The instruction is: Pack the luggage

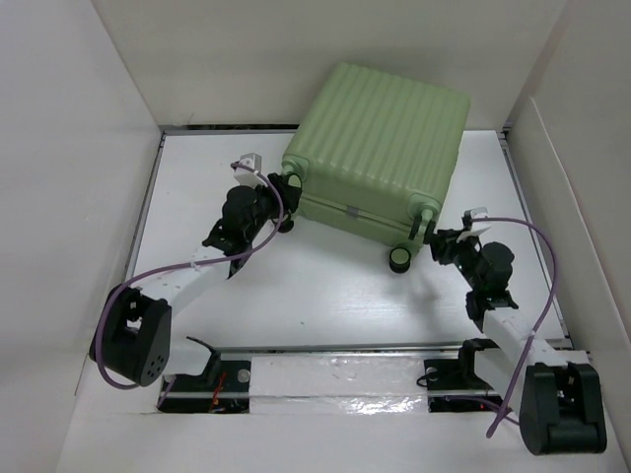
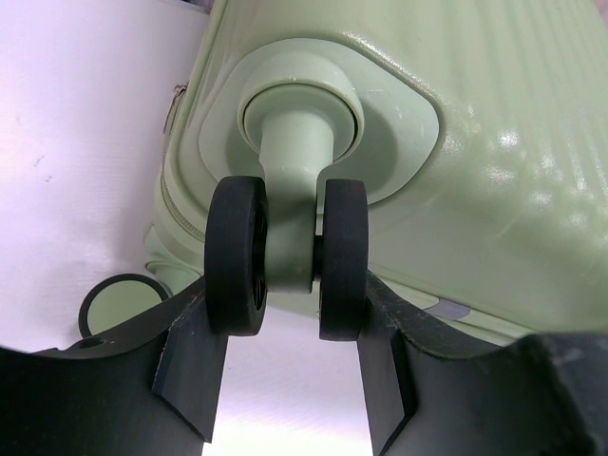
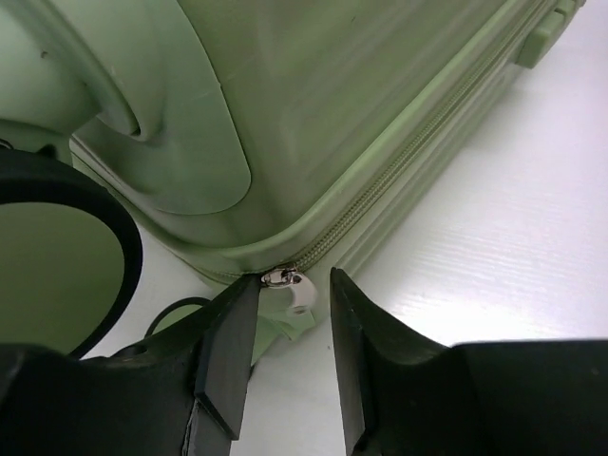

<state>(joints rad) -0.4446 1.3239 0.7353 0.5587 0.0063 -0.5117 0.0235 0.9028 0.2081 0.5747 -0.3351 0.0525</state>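
Where the white table (image 1: 325, 315) nears the back wall lies the closed pale green ribbed hard-shell suitcase (image 1: 380, 148), with the left gripper (image 1: 281, 204) and right gripper (image 1: 439, 241) at its near corners. Left wrist: the jaws clamp the twin black caster wheels (image 2: 237, 252). Right wrist: the jaws stand apart around the small silver zipper pull (image 3: 288, 283), which is not pinched.

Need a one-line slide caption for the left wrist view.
Left hand grips the twin black wheel at a corner of the green suitcase.
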